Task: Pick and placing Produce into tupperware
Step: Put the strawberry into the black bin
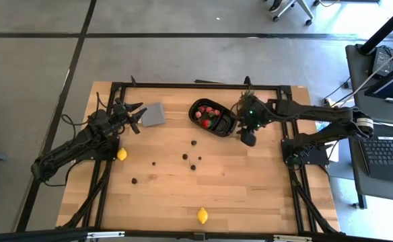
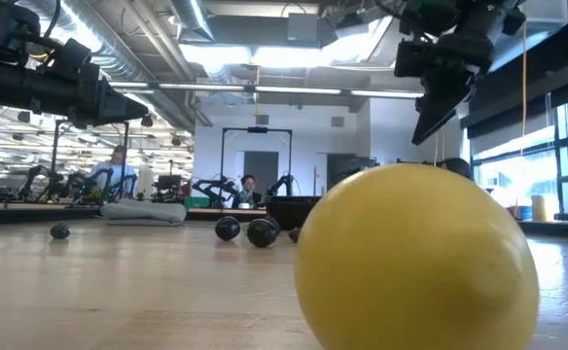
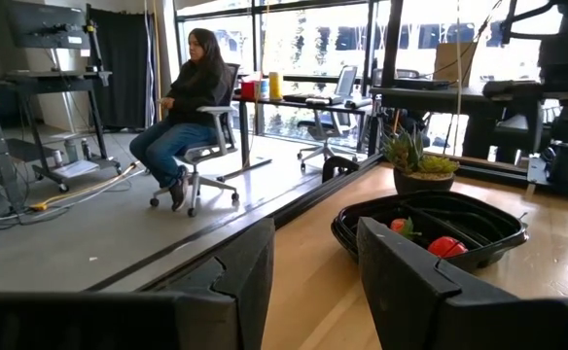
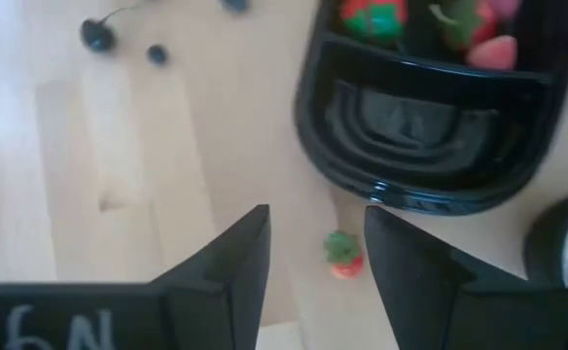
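Observation:
The black oval tupperware (image 1: pixel 211 117) sits at the table's far middle, with red strawberries (image 1: pixel 208 111) in one compartment. My right gripper (image 1: pixel 247 138) hovers open just right of it, above the table. In the right wrist view a lone strawberry (image 4: pixel 343 255) lies on the wood beyond the open fingertips (image 4: pixel 315 219), beside the tupperware's rim (image 4: pixel 410 199). My left gripper (image 1: pixel 134 115) waits open at the far left, near the grey square (image 1: pixel 155 114). Two lemons (image 1: pixel 122 154) (image 1: pixel 202 215) and several dark berries (image 1: pixel 194 142) lie on the table.
A spiky potted plant (image 1: pixel 247 91) stands at the far edge behind the tupperware, close to my right arm. Black frame rails run along the table's left, right and far edges. The near lemon (image 2: pixel 415 258) fills the low view. A person sits on a chair (image 3: pixel 192 92) beyond the table.

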Available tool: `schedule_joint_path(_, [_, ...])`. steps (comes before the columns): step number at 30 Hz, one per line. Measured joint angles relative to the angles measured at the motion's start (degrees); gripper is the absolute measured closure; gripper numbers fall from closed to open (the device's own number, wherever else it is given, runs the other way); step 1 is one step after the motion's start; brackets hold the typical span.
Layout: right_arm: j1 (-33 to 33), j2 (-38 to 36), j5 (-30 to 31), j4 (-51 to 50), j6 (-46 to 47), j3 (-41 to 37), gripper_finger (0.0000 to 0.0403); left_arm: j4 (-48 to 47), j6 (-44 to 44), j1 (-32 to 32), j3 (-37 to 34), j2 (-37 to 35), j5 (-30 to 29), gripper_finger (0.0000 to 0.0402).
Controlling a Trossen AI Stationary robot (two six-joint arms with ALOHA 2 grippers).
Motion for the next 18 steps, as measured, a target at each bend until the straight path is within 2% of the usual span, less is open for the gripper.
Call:
schedule_joint_path(6, [3.76, 0.0, 0.18, 0.16, -1.53, -0.08, 0.0233, 0.0, 0.0, -0.02, 0.0, 0.0, 0.0, 0.0261])
schedule_joint_path(12, [5.69, 0.0, 6.38, 1.91, -1.66, -2.75, 0.0233, 0.0, 0.0, -0.02, 0.0, 0.0, 0.0, 0.0261])
schedule_joint_path(18, [5.81, 0.0, 7.99, 4.71, -1.57, -5.57, 0.0233, 0.0, 0.01, -0.02, -0.01, 0.0, 0.0, 0.0261])
